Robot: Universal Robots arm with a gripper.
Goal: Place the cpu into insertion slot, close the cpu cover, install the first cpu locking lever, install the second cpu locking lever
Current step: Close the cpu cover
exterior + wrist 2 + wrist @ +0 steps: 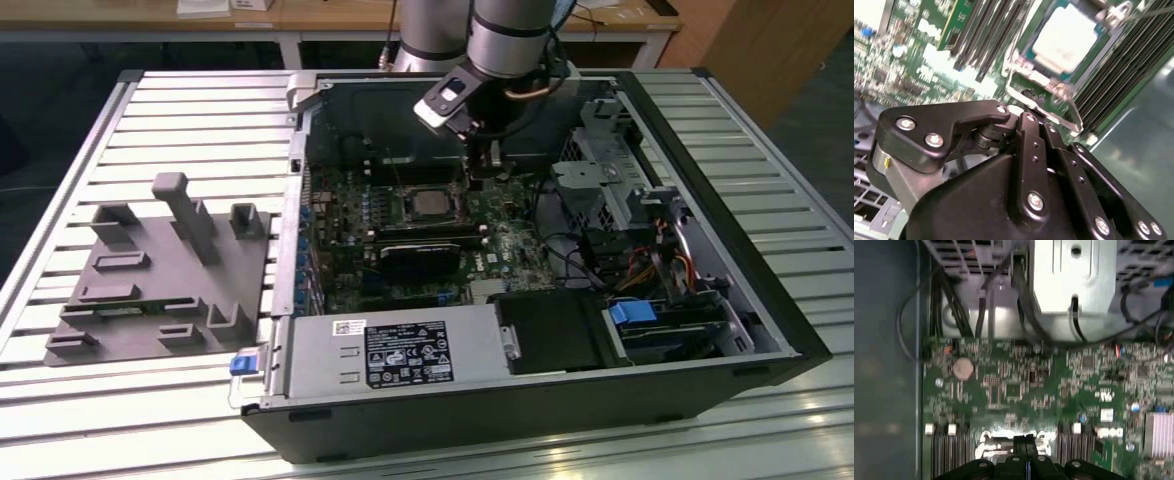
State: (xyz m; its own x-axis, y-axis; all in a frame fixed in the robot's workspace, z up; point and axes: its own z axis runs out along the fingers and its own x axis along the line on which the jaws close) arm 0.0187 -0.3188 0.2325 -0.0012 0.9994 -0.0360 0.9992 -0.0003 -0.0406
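Black gripper, upper centre of the exterior view, reaching down into the open computer case. Jaws read as together in both wrist views, with nothing visible between them.

Tips sit low over the green circuit board, just beside the socket's near edge. A thin silver locking lever runs along that edge, close under the tips. Cannot tell whether they touch it.

- cpu: pale metal top, lying flat in the insertion slot, near the middle of the exterior view and a little left of the gripper.
- cpu cover: silver frame, appears laid down around the chip.
- second lever: at the far corner of the socket, seemingly unlatched.
- memory slots: long and dark, flanking the socket.

Judgement: placing and cover-closing look done; the step in hand is the first lever. That step calls for a downward press on the rod and a short sideways nudge under its catch, keeping clear of the chip.

Farther out: grey fixture on the slatted counter, at the exterior view's left.
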